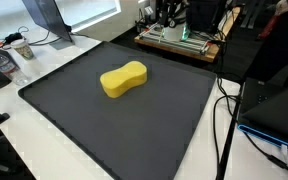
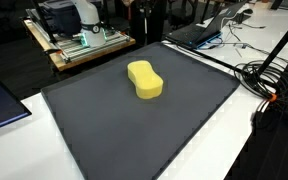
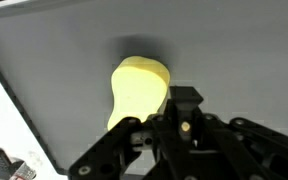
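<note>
The black Robotiq gripper (image 3: 184, 125) hovers over the mat; it is nearly closed. From the left: dark grey flat mat (image 3: 44, 50), then a yellow peanut-shaped foam sponge (image 3: 139, 90) lying mid-mat, just ahead of the gripper.

1 yellow sponge (image 1: 123, 79); 1 dark mat (image 1: 174, 130); 1 gripper (image 3: 184, 128).

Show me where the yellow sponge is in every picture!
In an exterior view: the yellow sponge lies just above and left of the picture's centre.
In an exterior view: the yellow sponge lies in the middle, slightly above centre.
Wrist view: the yellow sponge sits in the picture's centre.
Shared landmark: the dark mat under it.
</note>
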Available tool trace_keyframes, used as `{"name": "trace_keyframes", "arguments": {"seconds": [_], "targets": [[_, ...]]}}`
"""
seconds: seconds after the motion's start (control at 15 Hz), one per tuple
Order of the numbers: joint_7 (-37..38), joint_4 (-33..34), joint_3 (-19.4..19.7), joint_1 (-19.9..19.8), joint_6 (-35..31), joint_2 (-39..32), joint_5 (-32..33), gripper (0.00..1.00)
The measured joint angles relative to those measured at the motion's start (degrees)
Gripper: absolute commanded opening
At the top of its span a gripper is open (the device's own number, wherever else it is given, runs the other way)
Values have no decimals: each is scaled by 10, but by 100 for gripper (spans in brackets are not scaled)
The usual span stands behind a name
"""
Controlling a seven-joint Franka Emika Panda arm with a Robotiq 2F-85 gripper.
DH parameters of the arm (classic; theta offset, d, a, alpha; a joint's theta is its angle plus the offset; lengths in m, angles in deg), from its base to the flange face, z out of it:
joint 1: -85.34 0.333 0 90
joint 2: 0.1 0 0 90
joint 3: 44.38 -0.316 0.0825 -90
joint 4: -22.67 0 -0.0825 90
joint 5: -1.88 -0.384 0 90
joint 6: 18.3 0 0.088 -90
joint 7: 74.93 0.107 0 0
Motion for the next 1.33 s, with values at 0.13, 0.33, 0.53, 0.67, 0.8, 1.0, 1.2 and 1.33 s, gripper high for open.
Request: {"name": "trace_keyframes", "arguments": {"seconds": [0.13, 0.33, 0.53, 0.67, 0.8, 1.0, 1.2, 1.33], "targets": [[39, 22, -25, 0, 13, -18, 42, 4], [90, 57, -49, 2, 34, -54, 101, 4], [125, 94, -56, 17, 67, -98, 144, 4], [130, 125, -53, 31, 103, -129, 151, 4], [130, 164, -46, 48, 142, -166, 151, 4], [130, 230, -25, 73, 194, -221, 151, 4], [130, 299, 3, 98, 237, -278, 151, 4], [129, 344, 23, 114, 251, -314, 150, 4]]}}
